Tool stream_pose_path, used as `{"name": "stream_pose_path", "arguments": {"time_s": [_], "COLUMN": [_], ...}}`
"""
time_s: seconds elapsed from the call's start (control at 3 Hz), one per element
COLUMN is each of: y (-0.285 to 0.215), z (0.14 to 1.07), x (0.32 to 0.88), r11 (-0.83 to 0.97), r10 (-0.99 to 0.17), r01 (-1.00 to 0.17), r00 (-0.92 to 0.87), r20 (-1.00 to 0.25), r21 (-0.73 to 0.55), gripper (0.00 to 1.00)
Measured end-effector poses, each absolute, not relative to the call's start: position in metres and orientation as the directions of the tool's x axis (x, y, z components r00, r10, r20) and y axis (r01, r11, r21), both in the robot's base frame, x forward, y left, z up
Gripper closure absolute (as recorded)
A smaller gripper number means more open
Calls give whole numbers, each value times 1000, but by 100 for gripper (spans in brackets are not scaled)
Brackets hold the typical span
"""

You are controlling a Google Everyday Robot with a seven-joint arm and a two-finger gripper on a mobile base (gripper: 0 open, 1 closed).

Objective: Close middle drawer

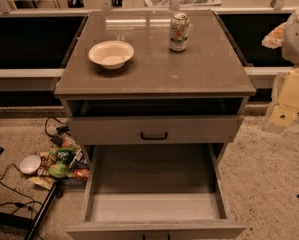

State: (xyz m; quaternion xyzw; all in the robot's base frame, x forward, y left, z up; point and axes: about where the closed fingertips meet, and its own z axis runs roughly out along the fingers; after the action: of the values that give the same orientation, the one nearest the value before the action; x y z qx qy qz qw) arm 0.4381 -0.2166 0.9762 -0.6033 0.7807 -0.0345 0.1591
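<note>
Middle drawer (154, 206) pulled far out, deep, plain grey. Gripper (281, 115) off right, well apart, grip unreadable. Round bowl (111, 53), can (179, 32) on glossy top (189, 69).

No text reads clearly. The can (179, 31), near the far edge of the tabletop (154, 71) and right of centre, bears green and red print on a pale label, with no word legible. The green bag (61, 160), on the floor past the left edge, carries unreadable white lettering. The end effector (281, 115), beyond the right edge, shows one small dark spot.
</note>
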Motion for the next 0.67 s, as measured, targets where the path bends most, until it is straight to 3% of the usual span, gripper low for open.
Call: {"name": "stream_pose_path", "arguments": {"time_s": [0.67], "y": [-227], "z": [956], "x": [423], "r11": [339], "r10": [-927], "r01": [-904], "r00": [-275], "r20": [-254], "r21": [-260], "gripper": [0]}}
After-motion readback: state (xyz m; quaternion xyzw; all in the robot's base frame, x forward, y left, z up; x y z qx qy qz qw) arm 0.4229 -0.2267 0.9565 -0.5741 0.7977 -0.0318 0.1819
